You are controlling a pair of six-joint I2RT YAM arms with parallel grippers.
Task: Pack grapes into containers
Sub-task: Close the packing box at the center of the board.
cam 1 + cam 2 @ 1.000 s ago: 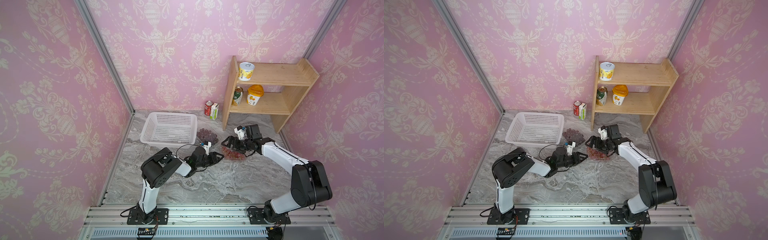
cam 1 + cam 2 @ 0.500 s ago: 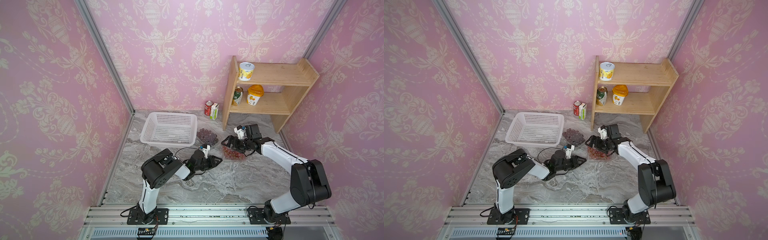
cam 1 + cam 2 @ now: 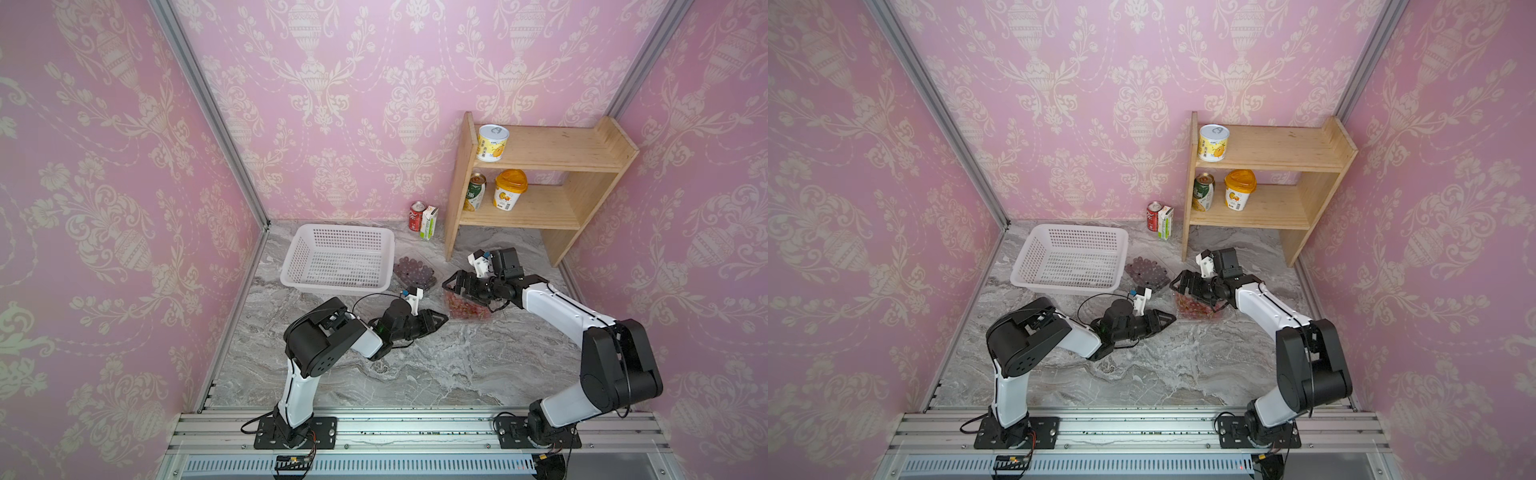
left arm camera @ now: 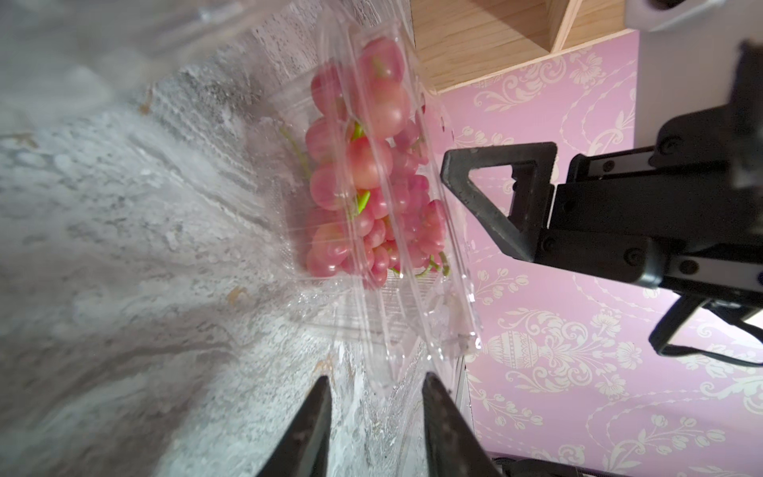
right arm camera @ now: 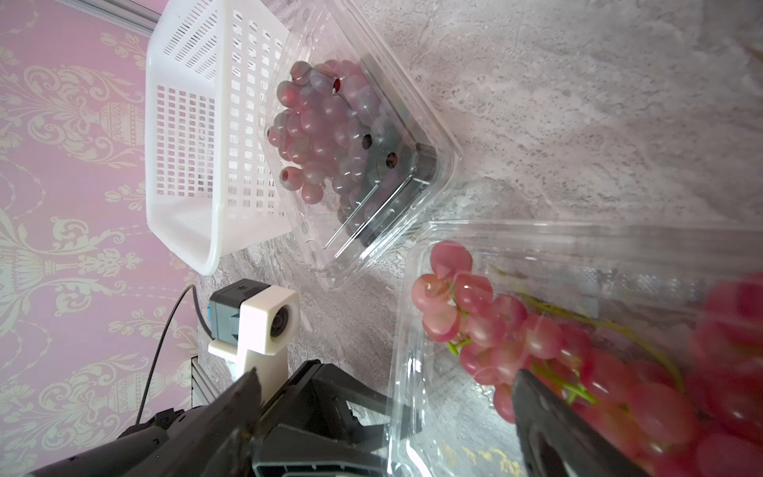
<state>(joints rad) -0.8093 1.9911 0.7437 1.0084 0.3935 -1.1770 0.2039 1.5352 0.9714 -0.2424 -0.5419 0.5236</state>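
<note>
Though both top views hide it, the left wrist view shows left tool (image 4: 376, 382) slightly apart by the box (image 4: 413, 322); right tool (image 5: 386, 371) wide.

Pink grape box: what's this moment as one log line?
left tool: open, at edge of pink grape box | right tool: open, above its grapes | dark grape box: beside basket

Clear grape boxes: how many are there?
2: the dark-grape box beside the white basket, the pink-grape box at the right gripper. Others may be hidden.
</note>
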